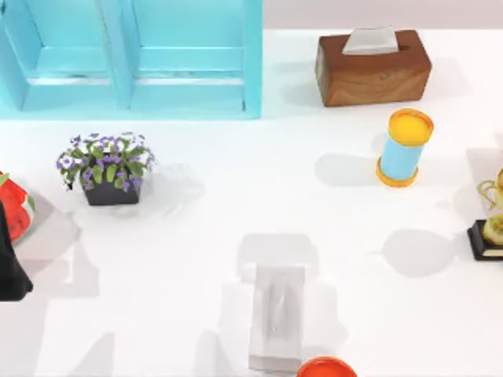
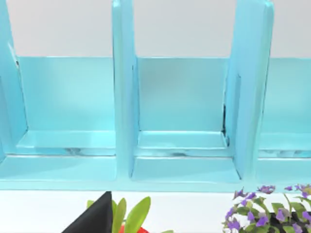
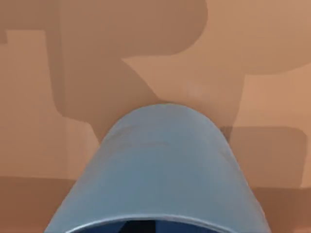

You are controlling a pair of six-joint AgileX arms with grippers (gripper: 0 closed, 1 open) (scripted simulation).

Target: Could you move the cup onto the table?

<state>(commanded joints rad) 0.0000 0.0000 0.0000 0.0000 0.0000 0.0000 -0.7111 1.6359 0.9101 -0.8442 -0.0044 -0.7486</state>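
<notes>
From above, the white table (image 1: 236,196) carries a flower pot (image 1: 108,169) near the turquoise shelf (image 1: 134,59), a tissue box (image 1: 374,67), a light-blue cylinder (image 1: 402,148), a grey box (image 1: 277,316) and a red-orange round thing (image 1: 326,367). My left arm (image 1: 12,259) sits dark at the table's left edge.

My left wrist camera faces the shelf's (image 2: 180,121) bare compartments, with the pot's flowers (image 2: 272,211) close below; whether those fingers are open I cannot tell.

My right wrist camera has the cup (image 3: 163,170) right up against it, rounded blue wall over a brown surface (image 3: 58,73). My right fingers are hidden, so grip and opening I cannot tell.
</notes>
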